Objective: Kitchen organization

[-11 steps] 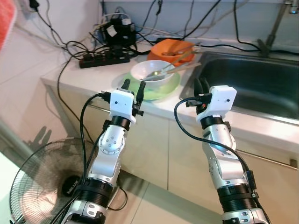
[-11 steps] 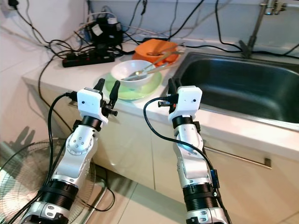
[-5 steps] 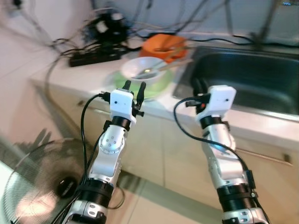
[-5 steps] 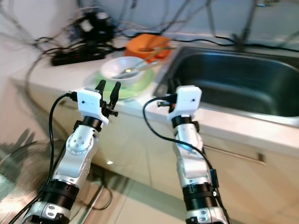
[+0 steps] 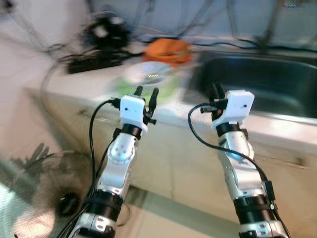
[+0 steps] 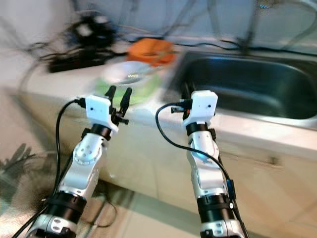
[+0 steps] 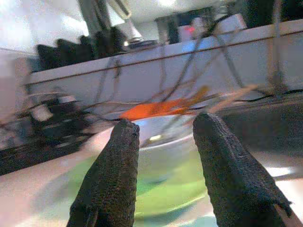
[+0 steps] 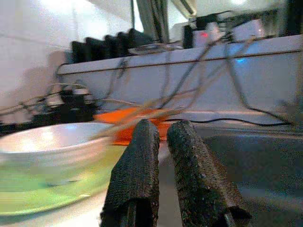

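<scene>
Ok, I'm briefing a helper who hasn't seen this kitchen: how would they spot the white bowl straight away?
Start at the steel sink set in the pale countertop. On the counter just left of it lies a round green plate, and the white bowl sits on that plate. An orange dish stands behind it; the bowl is the only white dish there.

White bowl [image 5: 148, 74] atop green plate [image 5: 163, 89]

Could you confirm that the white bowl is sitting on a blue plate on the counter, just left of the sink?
Not quite: the plate under the white bowl is green, not blue, as the right wrist view shows. The rest holds: it sits on the counter just left of the sink.
</scene>
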`<state>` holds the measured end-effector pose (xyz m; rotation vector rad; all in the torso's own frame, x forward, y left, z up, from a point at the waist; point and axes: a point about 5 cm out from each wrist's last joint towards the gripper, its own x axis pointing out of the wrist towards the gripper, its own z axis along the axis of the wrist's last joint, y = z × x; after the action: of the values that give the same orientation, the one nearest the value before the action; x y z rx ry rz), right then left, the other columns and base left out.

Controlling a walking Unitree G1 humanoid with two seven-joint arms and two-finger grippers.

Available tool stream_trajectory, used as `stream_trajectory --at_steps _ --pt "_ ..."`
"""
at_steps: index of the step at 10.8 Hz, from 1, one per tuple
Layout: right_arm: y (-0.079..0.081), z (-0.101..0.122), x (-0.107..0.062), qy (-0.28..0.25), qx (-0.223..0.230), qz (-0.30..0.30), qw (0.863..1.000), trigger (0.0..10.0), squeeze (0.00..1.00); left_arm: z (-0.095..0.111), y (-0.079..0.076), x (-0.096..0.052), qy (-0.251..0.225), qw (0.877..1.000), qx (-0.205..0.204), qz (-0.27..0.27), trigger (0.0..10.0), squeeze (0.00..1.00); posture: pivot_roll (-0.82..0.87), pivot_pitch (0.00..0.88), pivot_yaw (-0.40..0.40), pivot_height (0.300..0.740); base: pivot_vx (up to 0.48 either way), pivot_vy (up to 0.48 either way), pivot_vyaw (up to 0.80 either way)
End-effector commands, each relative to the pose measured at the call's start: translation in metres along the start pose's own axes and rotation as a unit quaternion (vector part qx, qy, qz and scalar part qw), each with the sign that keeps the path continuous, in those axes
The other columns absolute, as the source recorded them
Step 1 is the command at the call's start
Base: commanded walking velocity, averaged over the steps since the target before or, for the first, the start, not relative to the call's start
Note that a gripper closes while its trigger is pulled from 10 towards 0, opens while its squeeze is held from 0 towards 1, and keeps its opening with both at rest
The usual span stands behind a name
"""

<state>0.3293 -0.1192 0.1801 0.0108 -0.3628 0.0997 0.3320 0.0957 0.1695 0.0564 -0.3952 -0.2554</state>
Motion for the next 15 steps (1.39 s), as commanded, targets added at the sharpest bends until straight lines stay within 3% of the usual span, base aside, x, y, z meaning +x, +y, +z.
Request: stream_trajectory --at_steps 1,3,12,15 --pt "0.0055 0.0018 0.0029 -0.002 0.006 0.007 1.0 10.0 0.0 0.0028 0.0055 0.0005 -0.003 1.0 0.002 0.007 10.0 0.0 0.02 0.0 0.11 0.74 0.0 0.476 0.0" --pt "0.006 0.0019 0.0029 -0.002 0.007 0.006 1.0 10.0 0.0 0.003 0.006 0.0005 -0.003 1.0 0.002 0.007 10.0 0.0 0.02 0.0 0.112 0.74 0.0 0.478 0.0" --pt "0.0057 0.0 0.0046 0.007 0.01 -0.001 1.0 10.0 0.0 0.0026 0.0062 0.002 0.002 1.0 0.011 -0.001 10.0 0.0 0.03 0.0 0.111 0.74 0.0 0.0 -0.18" --pt "0.0033 -0.0009 0.0051 0.012 0.011 -0.004 1.0 10.0 0.0 0.0028 0.0057 0.0022 0.002 1.0 0.013 -0.004 10.0 0.0 0.03 0.0 0.111 0.74 0.171 0.0 -0.8"
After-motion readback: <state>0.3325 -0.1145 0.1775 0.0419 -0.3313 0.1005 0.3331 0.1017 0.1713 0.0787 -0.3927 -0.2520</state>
